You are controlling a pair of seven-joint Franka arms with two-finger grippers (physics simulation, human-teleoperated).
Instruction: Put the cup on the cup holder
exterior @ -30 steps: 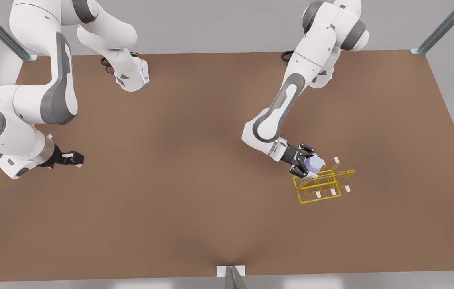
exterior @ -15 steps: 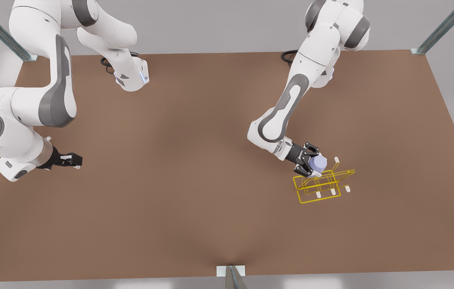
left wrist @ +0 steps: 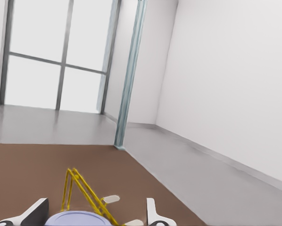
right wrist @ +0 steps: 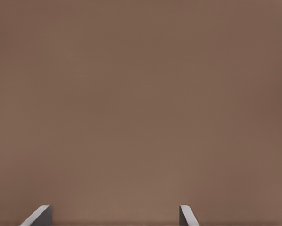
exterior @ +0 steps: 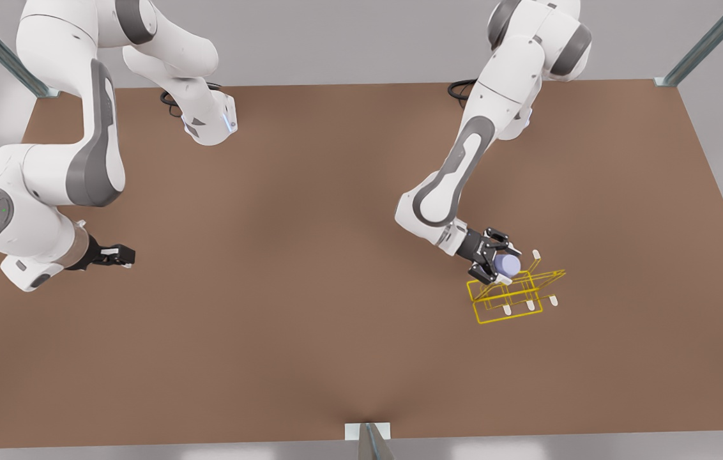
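Fingers of left gripper point(exterior: 503, 264) clamped on cup point(exterior: 507, 264), above cup holder point(exterior: 515, 295) prong. Right gripper point(exterior: 120, 255) idle, fingers parted, empty. Risk: misaligned release, cup topples onto bench point(exterior: 310, 255).

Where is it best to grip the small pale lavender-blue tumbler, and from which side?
Probably across the side wall of the pale lavender-blue tumbler, from the side away from the yellow wire-frame rack. The wall is plain, without a handle. The left gripper holds it so, fingers on either side. The right gripper waits open at the front view's left.
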